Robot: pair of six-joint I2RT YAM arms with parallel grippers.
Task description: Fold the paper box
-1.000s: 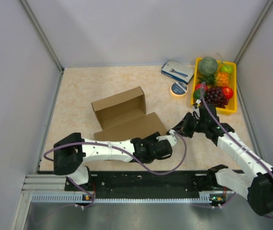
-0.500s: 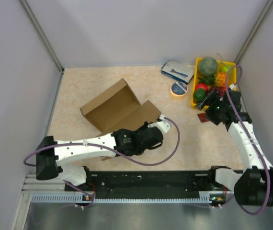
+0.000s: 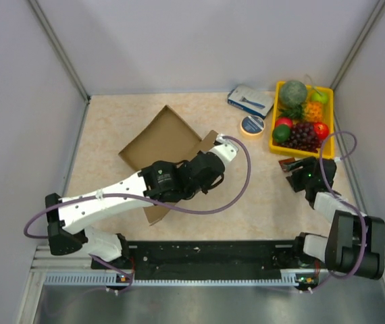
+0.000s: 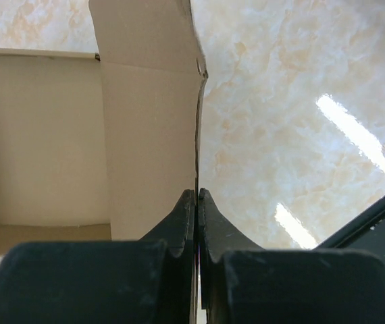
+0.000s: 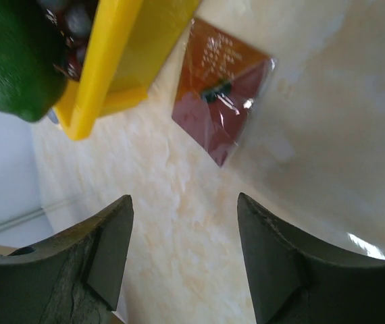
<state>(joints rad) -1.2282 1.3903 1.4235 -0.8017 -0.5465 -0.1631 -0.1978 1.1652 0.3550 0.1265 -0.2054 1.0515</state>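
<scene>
The paper box [image 3: 157,137] is a brown cardboard blank, tilted up off the table at centre left. My left gripper [image 3: 210,148] is shut on the thin edge of one of its flaps. In the left wrist view the two jaws meet [image 4: 197,196] with the flap edge pinched between them, and the box's pale inside [image 4: 44,135] spreads to the left. My right gripper [image 3: 299,173] is far from the box, at the right near the tray. Its jaws [image 5: 182,209] stand open over bare table with nothing between them.
A small red-brown packet [image 5: 219,101] lies on the table just beyond the right fingers, by the yellow fruit tray [image 3: 329,152]. A blue-and-white carton [image 3: 250,100] and a tape roll [image 3: 252,125] sit at the back. Grey walls close in on both sides.
The left gripper closed on the flap, then swung the box up and toward the back. The right arm left the box, opened its jaws and drew back toward the right, beside the tray.
</scene>
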